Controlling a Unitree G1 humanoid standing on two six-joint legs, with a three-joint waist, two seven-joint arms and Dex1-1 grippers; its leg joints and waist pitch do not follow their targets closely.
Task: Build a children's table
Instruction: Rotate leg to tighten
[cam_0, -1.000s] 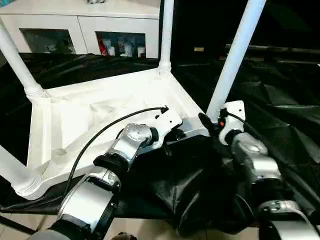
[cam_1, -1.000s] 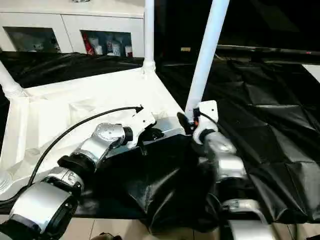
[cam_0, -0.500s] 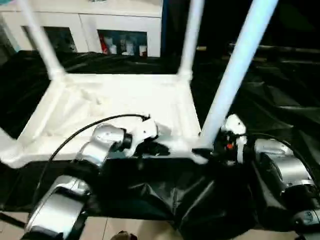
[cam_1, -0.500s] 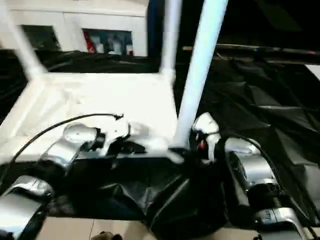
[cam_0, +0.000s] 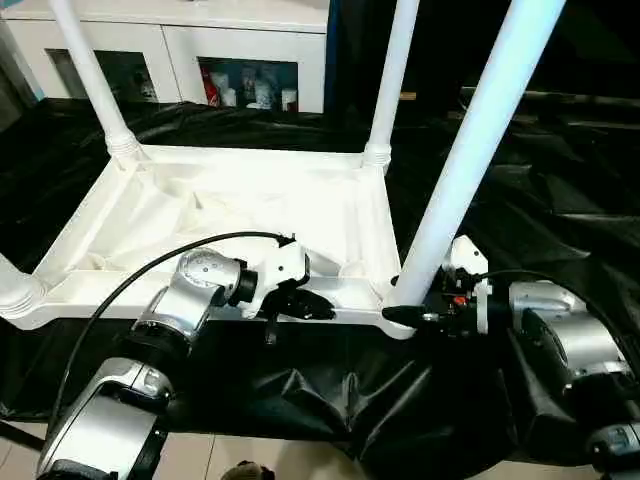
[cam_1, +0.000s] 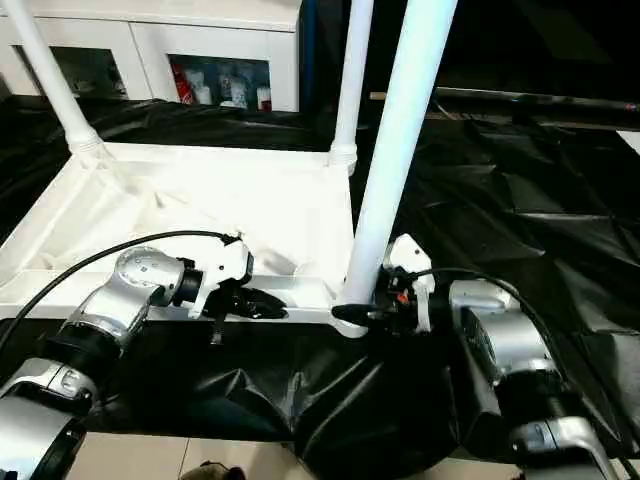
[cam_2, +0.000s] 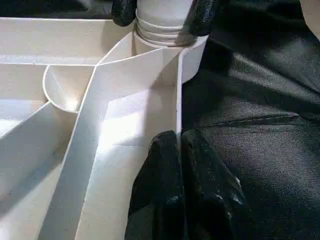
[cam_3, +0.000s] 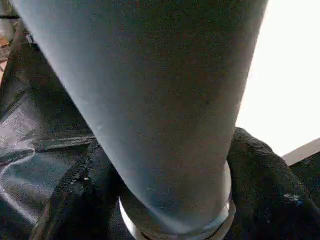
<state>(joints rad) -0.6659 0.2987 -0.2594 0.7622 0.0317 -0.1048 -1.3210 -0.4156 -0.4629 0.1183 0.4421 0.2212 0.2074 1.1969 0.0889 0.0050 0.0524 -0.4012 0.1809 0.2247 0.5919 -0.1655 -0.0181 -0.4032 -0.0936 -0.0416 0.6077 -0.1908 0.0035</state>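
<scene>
White tabletop (cam_0: 250, 200) upturned – four legs (cam_0: 475, 150) socketed; left end effector (cam_0: 318, 303) pinches rim, right end effector (cam_0: 400, 314) clasps leg.

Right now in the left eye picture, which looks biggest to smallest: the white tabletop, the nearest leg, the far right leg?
1. Tabletop
2. Nearest leg, though closeness to the camera enlarges it
3. Far right leg

Tabletop (cam_0: 230, 215) lies underside-up on the work table (cam_0: 560, 200), legs (cam_0: 470, 160) upright.
</scene>
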